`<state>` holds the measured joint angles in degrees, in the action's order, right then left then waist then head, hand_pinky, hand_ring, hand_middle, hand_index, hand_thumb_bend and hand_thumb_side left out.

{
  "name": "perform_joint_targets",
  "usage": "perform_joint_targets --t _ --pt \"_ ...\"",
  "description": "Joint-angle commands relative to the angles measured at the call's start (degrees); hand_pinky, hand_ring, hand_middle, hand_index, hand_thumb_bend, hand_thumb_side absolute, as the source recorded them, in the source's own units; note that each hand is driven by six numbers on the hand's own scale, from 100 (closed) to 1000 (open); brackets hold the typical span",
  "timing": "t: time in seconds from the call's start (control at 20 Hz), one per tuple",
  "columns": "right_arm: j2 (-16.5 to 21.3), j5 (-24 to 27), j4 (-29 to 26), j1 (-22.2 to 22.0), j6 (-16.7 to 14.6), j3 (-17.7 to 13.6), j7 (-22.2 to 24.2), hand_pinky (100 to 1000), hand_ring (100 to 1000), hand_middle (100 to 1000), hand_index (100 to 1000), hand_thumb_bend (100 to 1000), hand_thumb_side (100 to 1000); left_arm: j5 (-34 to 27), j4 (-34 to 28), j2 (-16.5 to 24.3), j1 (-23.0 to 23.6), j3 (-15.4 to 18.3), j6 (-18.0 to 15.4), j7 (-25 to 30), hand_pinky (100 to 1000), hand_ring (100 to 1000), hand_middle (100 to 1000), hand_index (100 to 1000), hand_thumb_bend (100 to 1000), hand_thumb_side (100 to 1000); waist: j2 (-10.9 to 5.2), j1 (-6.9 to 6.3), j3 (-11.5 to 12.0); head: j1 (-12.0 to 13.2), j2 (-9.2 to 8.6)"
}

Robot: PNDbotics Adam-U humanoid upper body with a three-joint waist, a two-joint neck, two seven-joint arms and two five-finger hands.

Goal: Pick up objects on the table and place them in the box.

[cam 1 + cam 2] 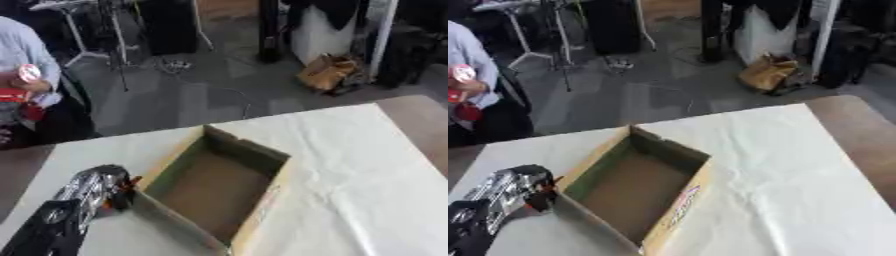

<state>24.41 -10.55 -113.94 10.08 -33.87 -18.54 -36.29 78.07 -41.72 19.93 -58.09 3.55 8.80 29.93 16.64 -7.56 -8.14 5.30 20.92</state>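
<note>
Box [219, 187] of brown cardboard lies open-topped on the white-covered table [350, 165], just right of the left hand [92, 187], apparently set within reach for drop-offs. Whether the hand's fingers curl or hold anything cannot be told. No loose objects show on the cloth.

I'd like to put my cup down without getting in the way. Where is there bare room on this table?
The widest bare stretch is the white cloth right of the open cardboard box, out to the table's right edge. A narrower strip lies behind the box. It is crowded on the left, where the robot's left hand sits against the box wall.
</note>
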Motion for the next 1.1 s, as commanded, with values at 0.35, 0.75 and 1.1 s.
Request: perform_joint_targets --t 0.35,0.75,1.1 --pt "0.8 0.3 -0.7 0.6 -8.5 -0.3 -8.3 842 831 634 698 100 1000 1.3 -0.6 1.6 -1.0 0.4 0.4 -2.3 644 748 723 726 100 245 -0.84 0.42 0.0 -0.1 -0.52" --pt "0.8 0.4 -0.7 0.6 -8.4 -0.3 -8.2 842 831 634 698 100 1000 1.3 -0.1 1.6 -1.0 0.4 1.2 -3.5 603 711 663 628 100 244 -0.89 0.32 -0.1 -0.1 -0.59" --pt "0.9 0.4 -0.7 0.5 -8.4 -0.4 -8.2 842 831 634 697 100 1000 1.5 -0.2 1.6 -1.4 0.5 1.7 -3.1 586 700 645 602 100 244 -1.01 0.24 0.0 -0.1 -0.63"
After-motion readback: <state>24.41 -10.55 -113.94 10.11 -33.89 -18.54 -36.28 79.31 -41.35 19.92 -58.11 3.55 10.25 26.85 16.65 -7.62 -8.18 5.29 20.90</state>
